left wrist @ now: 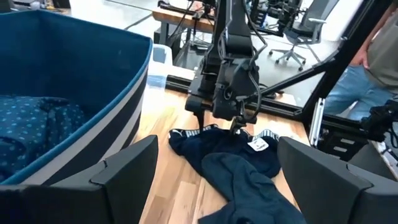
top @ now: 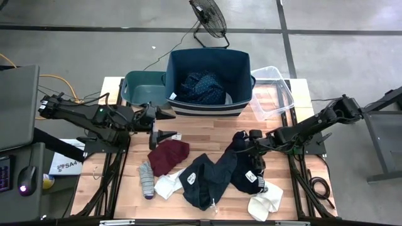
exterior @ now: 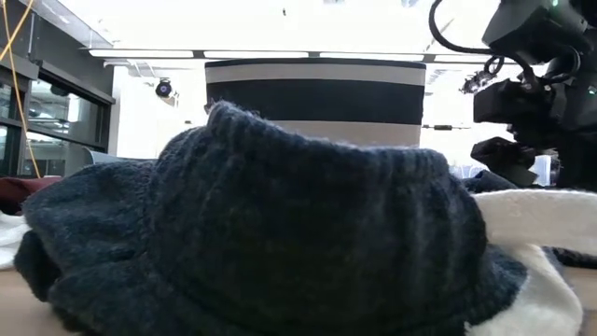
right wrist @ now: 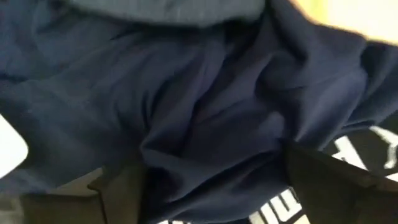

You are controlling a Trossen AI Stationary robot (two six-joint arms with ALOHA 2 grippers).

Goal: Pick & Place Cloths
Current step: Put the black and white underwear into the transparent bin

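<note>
Cloths lie scattered under and around your right gripper [top: 253,145], which sits down on the dark navy garment [top: 242,164] at the table's right-centre. Its two fingers [right wrist: 121,186] stand wide apart with folds of that navy fabric between and under them; you cannot tell from these views whether the fabric is pinched yet. That garment runs lengthwise from the gripper toward the table's front edge, white tags showing on it. Just to the left of it lies a second dark piece [top: 200,181], its long axis slanting from front-left up toward the gripper. Beyond the garment's front end rests a white sock [top: 264,204].

Your left gripper [top: 164,123] hovers with its fingers spread, holding nothing, right in front of the navy bin [top: 210,103], which contains a navy dotted cloth [top: 202,86]. Directly below that gripper on the wood lies the maroon cloth [top: 168,155], angled toward the front-left, and past it a grey sock [top: 146,179] pointing front to back, with a white cloth [top: 168,184] beside it.
</note>
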